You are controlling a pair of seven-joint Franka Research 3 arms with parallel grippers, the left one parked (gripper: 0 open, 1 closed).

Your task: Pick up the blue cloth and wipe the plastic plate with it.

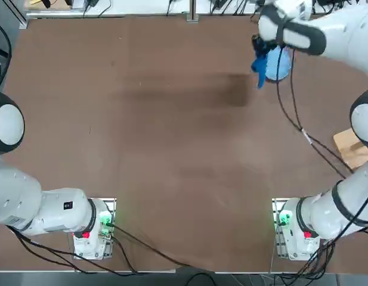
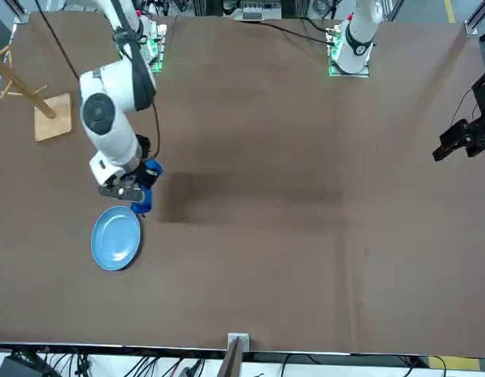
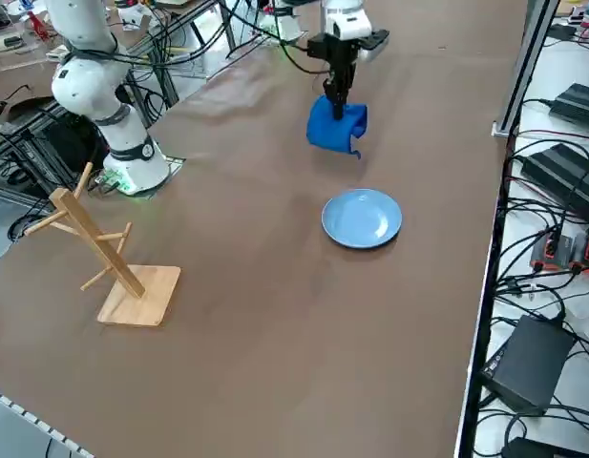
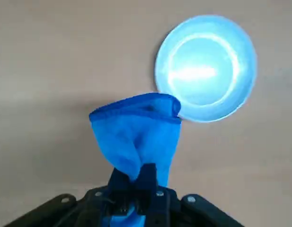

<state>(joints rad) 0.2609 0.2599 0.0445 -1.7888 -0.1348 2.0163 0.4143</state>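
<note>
The blue cloth (image 4: 138,137) is held by the right gripper (image 4: 135,177), whose jaws are closed on a pinched, gathered part of it; the loose folds are left hanging free. In the right side view, the cloth appears to be held above the brown tabletop (image 3: 275,315), with the light-blue plastic plate (image 3: 362,218) at roughly six o'clock from it; in the front view, the plate is seen at about seven o'clock from the cloth. The wooden peg stand (image 3: 139,289) is placed well apart, near eight o'clock from the plate in the right side view.

The cloth is judged to be light, limp and hard to damage, so a firm pinch can be tolerated; no push can be passed through its loose end, which would simply fold. The present hold can be kept if enough gathered fabric is left below the fingertips as a pad, so that the plate is not scraped by bare metal or plastic.

The plate is likely to be light, stiff and rather slippery. It should be wiped with gentle downward pressure near its middle first, since by a hard sideways stroke against the raised rim it could be slid or tipped.
</note>
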